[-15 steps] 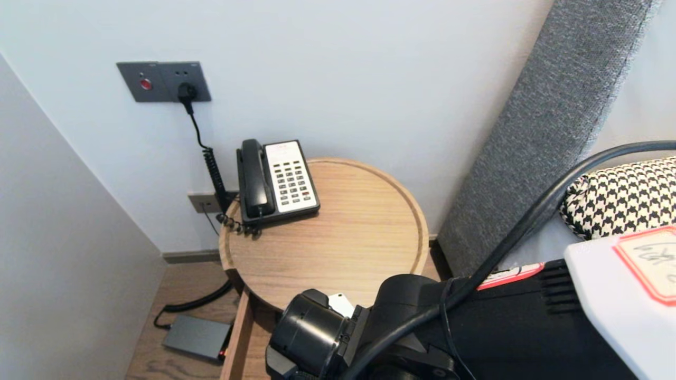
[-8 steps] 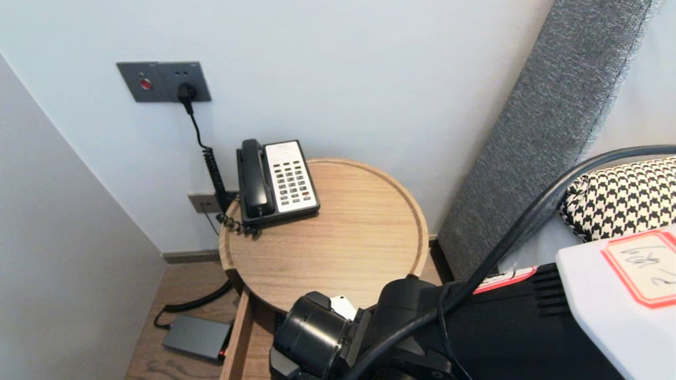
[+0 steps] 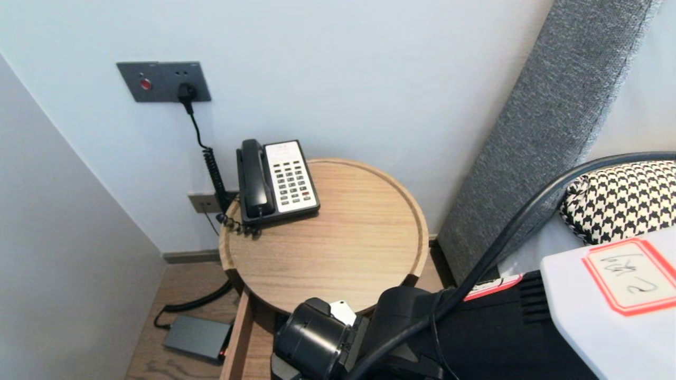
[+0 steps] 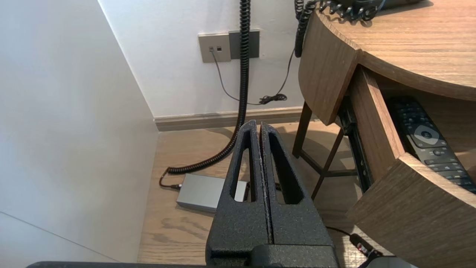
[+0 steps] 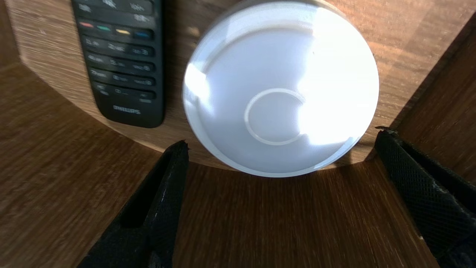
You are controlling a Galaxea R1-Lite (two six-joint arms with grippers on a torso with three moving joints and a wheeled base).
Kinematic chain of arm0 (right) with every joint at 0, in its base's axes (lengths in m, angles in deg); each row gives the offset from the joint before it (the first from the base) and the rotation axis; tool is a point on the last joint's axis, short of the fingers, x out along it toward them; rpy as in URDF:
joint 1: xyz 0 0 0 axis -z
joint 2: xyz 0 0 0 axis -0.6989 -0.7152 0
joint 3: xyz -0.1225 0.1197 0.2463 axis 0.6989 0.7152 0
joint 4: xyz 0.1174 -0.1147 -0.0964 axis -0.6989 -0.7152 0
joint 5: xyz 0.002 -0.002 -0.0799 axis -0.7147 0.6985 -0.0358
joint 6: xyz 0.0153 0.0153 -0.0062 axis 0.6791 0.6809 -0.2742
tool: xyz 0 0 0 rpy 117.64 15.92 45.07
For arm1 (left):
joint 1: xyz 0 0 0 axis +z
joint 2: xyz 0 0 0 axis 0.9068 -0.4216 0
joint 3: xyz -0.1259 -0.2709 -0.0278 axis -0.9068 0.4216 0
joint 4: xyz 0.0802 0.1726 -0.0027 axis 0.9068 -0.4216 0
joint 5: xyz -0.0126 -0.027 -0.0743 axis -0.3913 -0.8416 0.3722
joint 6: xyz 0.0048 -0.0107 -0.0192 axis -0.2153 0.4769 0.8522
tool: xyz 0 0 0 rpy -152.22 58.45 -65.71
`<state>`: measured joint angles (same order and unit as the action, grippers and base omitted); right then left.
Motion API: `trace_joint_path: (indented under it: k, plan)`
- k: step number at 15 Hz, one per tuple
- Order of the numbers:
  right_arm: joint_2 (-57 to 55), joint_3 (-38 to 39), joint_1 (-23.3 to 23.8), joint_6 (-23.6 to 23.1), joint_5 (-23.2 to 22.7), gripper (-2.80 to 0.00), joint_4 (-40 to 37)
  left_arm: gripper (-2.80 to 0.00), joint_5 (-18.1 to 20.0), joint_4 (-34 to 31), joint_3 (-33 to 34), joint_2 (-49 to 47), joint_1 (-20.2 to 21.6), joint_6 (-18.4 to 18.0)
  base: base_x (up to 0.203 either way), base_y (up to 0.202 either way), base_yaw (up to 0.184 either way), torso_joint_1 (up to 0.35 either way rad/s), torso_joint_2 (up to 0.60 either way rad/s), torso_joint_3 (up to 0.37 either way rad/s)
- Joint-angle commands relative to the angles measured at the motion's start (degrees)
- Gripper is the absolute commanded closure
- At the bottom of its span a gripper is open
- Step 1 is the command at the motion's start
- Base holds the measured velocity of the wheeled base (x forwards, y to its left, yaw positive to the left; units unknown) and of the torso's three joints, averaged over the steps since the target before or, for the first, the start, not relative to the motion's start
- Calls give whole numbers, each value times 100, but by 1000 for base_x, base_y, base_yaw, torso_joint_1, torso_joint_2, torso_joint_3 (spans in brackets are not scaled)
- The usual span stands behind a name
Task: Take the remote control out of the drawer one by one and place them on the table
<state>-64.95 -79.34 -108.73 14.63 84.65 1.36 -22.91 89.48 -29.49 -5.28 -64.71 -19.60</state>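
An open drawer (image 4: pixel 375 123) juts out under the round wooden bedside table (image 3: pixel 327 253). Inside it lie a black Philips remote (image 5: pixel 119 56) and, beside that, a white round disc (image 5: pixel 279 85). My right gripper (image 5: pixel 282 137) hangs open just above the drawer's curved front (image 5: pixel 260 223), its two black fingers (image 5: pixel 174 167) spread wider than the disc and clear of it. In the head view the right arm (image 3: pixel 401 327) hides the drawer's contents. My left gripper (image 4: pixel 259 124) is shut on nothing, parked over the floor left of the table. The remote (image 4: pixel 427 141) shows there too.
A black and white desk phone (image 3: pixel 277 182) sits at the table's back left, its coiled cord looping over the edge. A grey box (image 3: pixel 196 336) with a cable lies on the floor. A grey headboard (image 3: pixel 538 137) and a houndstooth pillow (image 3: pixel 623 195) stand right.
The right arm has slid a little left and lower in the head view, its wrist sinking slightly over the drawer. The left arm is still.
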Motion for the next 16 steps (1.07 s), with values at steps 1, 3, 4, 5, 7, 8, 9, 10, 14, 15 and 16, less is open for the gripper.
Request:
trace_joint_path:
  k: [1,3,4,5,7,8,9,10,14,15,16]
  plan:
    - [-19,65,-3,25,5,-280,44,0,1,3,70,6,7,-1,0,0,0,0,0,0]
    - [-37,66,-12,25,5,-280,45,0,1,3,70,6,4,-1,0,0,0,0,0,0]
    - [-37,66,-12,25,5,-280,45,0,1,3,70,6,0,-1,0,0,0,0,0,0]
    - [-37,65,-12,25,5,-280,45,0,1,3,70,6,9,-1,0,0,0,0,0,0]
    - [-45,73,-12,25,5,-280,45,0,1,3,70,6,8,-1,0,0,0,0,0,0]
    - [-46,92,-21,25,5,-280,54,0,1,3,70,6,9,-1,0,0,0,0,0,0]
    - [-46,101,-21,25,5,-280,54,0,1,3,70,6,3,-1,0,0,0,0,0,0]
    - [-55,101,-30,25,5,-280,54,0,1,3,70,6,8,-1,0,0,0,0,0,0]
    - [-72,101,-30,24,5,0,54,0,1,3,70,6,9,-1,0,0,0,0,0,0]
    - [-72,101,-30,16,5,0,54,0,1,3,70,6,1,-1,0,0,0,0,0,0]
    - [-72,101,-30,16,5,0,54,0,1,3,70,6,0,-1,0,0,0,0,0,0]
